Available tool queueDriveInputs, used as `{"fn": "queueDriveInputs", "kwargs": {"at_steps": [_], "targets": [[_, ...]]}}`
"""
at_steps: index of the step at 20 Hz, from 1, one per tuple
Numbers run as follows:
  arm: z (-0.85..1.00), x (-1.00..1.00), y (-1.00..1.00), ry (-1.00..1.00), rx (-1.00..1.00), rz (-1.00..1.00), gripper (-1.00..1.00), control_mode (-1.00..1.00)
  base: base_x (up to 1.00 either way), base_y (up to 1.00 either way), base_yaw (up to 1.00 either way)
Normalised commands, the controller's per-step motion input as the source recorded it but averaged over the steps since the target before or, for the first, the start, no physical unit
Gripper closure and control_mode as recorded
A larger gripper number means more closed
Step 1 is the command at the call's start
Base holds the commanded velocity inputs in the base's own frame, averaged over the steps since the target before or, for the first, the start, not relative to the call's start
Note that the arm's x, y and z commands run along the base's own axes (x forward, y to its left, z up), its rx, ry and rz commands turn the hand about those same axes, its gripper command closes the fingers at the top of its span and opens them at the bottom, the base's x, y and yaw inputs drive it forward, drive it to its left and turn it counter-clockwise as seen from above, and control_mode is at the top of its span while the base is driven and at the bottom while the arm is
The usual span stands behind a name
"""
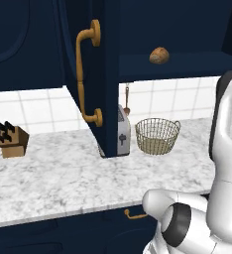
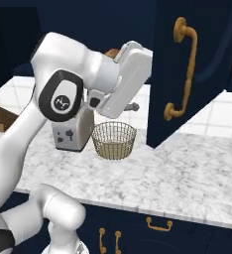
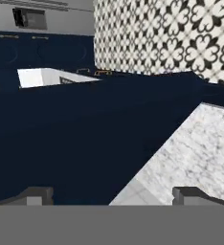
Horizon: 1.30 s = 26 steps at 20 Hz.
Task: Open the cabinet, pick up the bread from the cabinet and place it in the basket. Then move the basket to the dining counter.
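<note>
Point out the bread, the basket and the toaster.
bread [image 1: 159,55]: left base view, middle of the roll on the cabinet shelf.
basket [image 1: 157,136]: left base view, front mesh wall.
toaster [image 2: 70,133]: right base view, front face.

Toaster [image 1: 123,134], knife block [image 1: 11,140], hanging spoon [image 1: 127,100] by tiled backsplash [image 1: 33,106]
</note>
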Motion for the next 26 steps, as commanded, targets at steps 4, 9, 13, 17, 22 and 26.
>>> {"fn": "queueDriveInputs", "kwargs": {"at_steps": [4, 9, 13, 17, 22, 26], "targets": [[-0.09, 0.00, -0.91, -0.15, 0.07, -0.09, -1.00, -1.00, 0.00, 0.00, 0.00], [-0.13, 0.00, -0.27, -0.04, 0.06, -0.02, -1.00, -1.00, 0.00, 0.00, 0.00], [-0.31, 0.00, 0.56, 0.02, 0.00, 0.02, -1.00, -1.00, 0.00, 0.00, 0.00], [-0.09, 0.00, 1.00, 0.11, -0.03, 0.25, -1.00, -1.00, 0.00, 0.00, 0.00], [-0.01, -0.36, 0.87, 0.18, -0.14, 0.65, -1.00, -1.00, 0.00, 0.00, 0.00], [-0.05, -0.56, 0.36, 0.23, -0.28, 0.90, -1.00, -1.00, 0.00, 0.00, 0.00]]}}
